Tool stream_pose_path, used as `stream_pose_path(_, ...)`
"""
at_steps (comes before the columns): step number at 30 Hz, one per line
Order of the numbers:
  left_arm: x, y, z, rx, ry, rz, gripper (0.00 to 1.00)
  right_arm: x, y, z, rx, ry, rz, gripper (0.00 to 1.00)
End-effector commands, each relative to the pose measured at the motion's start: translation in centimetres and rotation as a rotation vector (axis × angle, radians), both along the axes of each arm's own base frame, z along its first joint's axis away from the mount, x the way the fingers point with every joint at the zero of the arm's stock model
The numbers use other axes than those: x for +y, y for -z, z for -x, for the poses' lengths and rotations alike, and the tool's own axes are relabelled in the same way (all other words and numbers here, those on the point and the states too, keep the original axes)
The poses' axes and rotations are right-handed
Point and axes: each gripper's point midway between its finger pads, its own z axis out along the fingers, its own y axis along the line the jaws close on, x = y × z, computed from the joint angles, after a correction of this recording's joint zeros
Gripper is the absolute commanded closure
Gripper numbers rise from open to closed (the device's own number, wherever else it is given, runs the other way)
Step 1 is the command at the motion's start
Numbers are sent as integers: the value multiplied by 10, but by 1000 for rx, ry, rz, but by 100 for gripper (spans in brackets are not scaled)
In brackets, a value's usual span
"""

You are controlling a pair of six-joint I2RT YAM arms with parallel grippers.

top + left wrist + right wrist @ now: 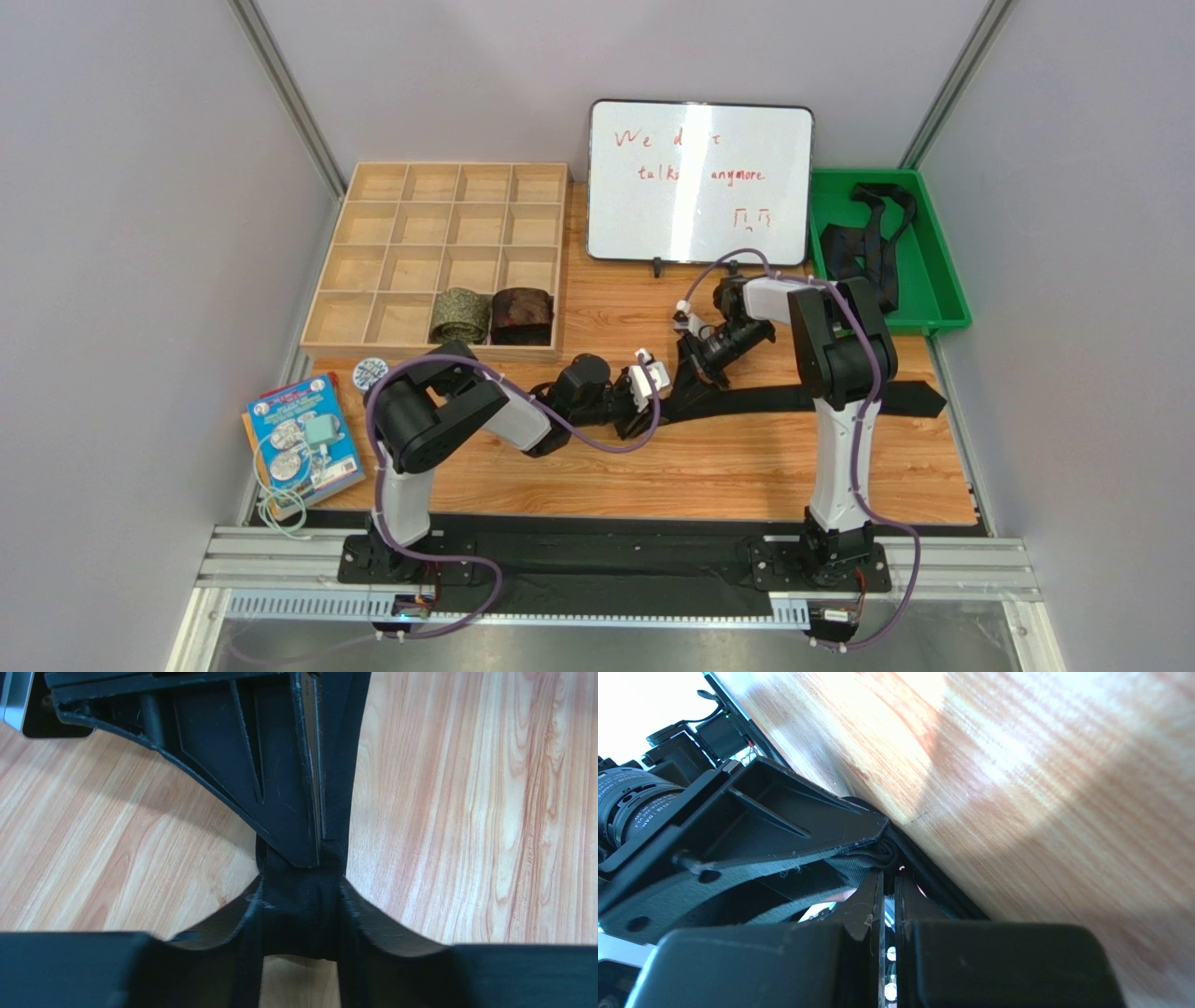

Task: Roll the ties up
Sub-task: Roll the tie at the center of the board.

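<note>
Starting the roll on a black tie [828,399] that lies stretched flat across the counter [701,483]. The left claw [662,389] is clamped on its narrow end. The right claw [690,364] is pinched nearly together just beside it, seemingly on the same fabric. Next, I reckon, that end needs turning over itself, kept snug.
</note>
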Motion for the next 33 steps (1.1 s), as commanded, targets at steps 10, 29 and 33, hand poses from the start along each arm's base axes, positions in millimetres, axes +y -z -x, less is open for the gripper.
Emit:
stream_pose_path(10,50,24,10,31,32,-394,80,-6,-13,-31,-230,-10,29,68)
stream_pose_path(29,59,28,18,93,94,-517,74,34,-5,-31,-207,14,-63,76)
stream_pose_path(33,58,28,18,115,85,-510,66,34,19,-24,-184,-15,-2,83)
